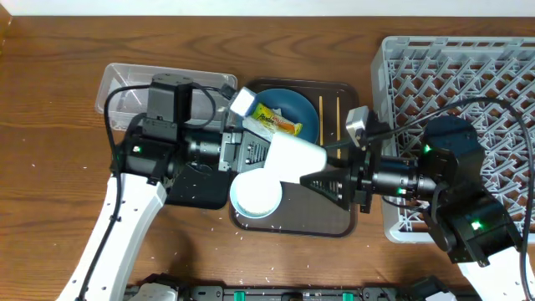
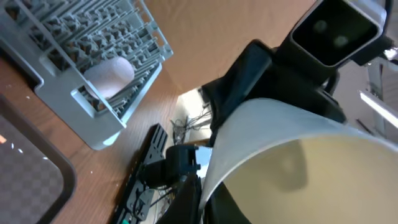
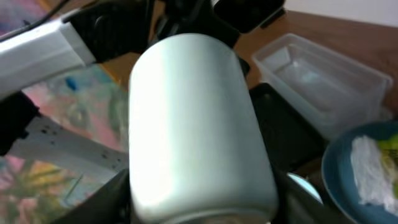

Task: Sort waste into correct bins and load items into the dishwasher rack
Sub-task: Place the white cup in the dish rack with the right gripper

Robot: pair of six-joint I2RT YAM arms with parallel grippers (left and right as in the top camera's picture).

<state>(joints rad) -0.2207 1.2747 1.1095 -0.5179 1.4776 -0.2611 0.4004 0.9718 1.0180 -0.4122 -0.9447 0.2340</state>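
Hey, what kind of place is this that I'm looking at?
Probably a robotics lab bench staged as a dish-clearing station. There is a wooden table with a grey dishwasher rack, a brown tray of used dishes, and a robot arm on either side.

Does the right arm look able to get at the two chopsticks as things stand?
Probably not at once. The chopsticks lie uncovered on the brown tray close to that arm, but the right gripper is straddling the white cup that the left gripper holds, so it is occupied.
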